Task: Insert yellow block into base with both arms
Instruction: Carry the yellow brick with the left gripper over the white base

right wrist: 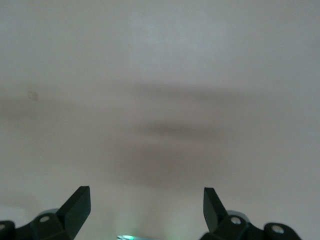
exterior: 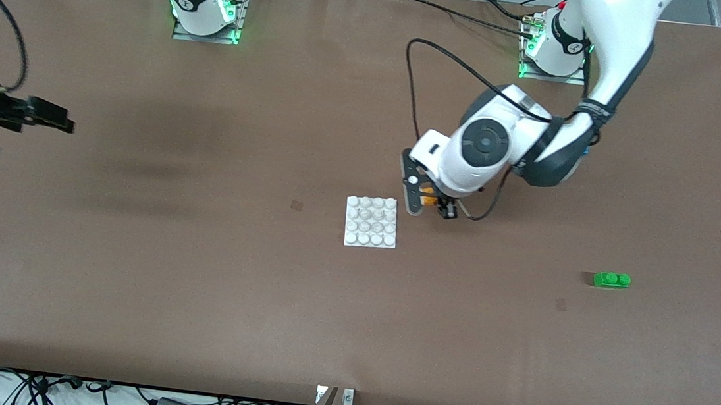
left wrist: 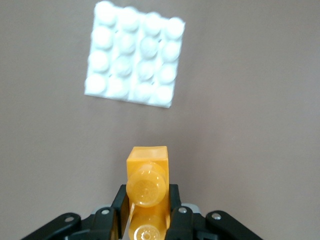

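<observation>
- Yellow block (left wrist: 146,186): lower end cut off by the left wrist view's edge; mostly hidden under the left arm's wrist in the front view.
- Left claw (exterior: 430,204): fingers largely hidden there.
- Right claw (right wrist: 146,205): only fingertips show in its wrist view; arm cut off in the front view.
- Base (left wrist: 133,55): blurred.

Glossy yellow block (left wrist: 146,172) plastic, shiny white plastic base (exterior: 370,221), matt brown table (exterior: 194,279)

Even overhead light; soft shadows on the table (exterior: 139,168). Right wrist view washed out; base (left wrist: 134,55) blurred, overexposed.
</observation>
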Tool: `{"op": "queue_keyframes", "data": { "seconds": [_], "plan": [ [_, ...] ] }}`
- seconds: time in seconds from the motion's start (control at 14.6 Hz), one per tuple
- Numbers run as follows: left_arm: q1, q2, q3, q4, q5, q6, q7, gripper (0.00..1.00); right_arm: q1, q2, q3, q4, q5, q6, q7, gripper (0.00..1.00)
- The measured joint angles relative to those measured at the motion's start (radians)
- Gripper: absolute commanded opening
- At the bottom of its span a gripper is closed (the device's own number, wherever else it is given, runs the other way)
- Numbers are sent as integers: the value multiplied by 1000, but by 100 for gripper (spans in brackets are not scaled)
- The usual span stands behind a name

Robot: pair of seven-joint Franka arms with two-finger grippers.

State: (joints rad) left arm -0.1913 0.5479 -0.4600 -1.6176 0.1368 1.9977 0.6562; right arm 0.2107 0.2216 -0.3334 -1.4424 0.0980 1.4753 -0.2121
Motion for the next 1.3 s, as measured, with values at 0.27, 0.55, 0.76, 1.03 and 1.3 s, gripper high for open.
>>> {"op": "queue_keyframes", "data": {
  "seconds": [0.27,0.55,0.76,1.03,1.3],
  "plan": [
    [-34,77,4,61,0,-14,-84,1,-226,-12,260,-38,-52,9,-17,100],
    [-113,173,22,196,60,-14,-120,1,-337,-138,426,-205,-109,130,72,100],
    [-207,220,83,271,65,-15,-153,1,-336,-221,428,-286,-109,180,84,100],
    [-239,285,101,365,65,-16,-158,1,-326,-240,404,-281,-110,202,93,100],
    [-305,338,145,427,66,-11,-159,1,-293,-240,353,-271,-110,200,93,100]
  ]
}}
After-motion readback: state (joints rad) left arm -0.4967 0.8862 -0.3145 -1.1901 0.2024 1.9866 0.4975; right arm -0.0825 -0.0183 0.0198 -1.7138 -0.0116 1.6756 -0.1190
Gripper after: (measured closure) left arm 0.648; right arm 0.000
